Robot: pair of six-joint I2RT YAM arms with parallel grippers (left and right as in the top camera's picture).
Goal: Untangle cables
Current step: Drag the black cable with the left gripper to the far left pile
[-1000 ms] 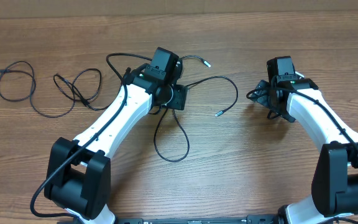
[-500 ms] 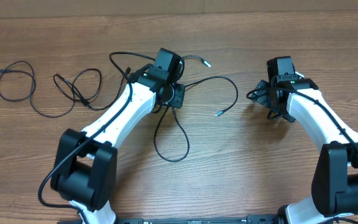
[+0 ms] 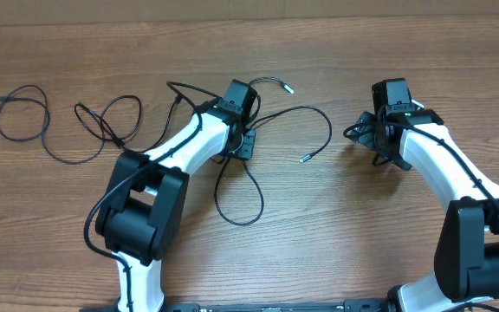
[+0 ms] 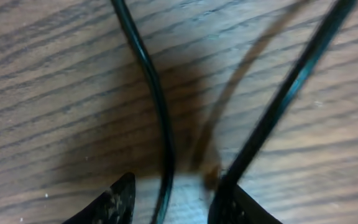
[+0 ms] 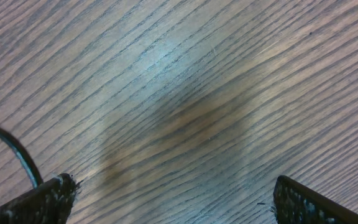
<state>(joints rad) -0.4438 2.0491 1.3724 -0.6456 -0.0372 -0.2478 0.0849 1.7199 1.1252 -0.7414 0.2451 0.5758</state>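
Observation:
A loose tangle of thin black cables (image 3: 251, 173) lies mid-table, with one loop toward me and silvery plug tips (image 3: 302, 159) to the right. My left gripper (image 3: 243, 139) stands over the tangle's crossing, pointing down. In the left wrist view its jaws (image 4: 176, 202) stand partly open. One cable strand (image 4: 159, 118) runs between them, touching neither finger (image 4: 120, 200). A second, blurred strand (image 4: 284, 93) lies against the right finger. My right gripper (image 3: 385, 143) is off to the right of the tangle, and the right wrist view shows it (image 5: 179, 205) wide open over bare wood.
One black cable lies at the far left in loose loops. A black cord (image 5: 14, 152) crosses the left edge of the right wrist view. The table's back edge (image 3: 249, 19) runs along the top.
My left arm's elbow has swung right and the wrist has come down. The arm's own cord moved right with it. The right arm has not moved.

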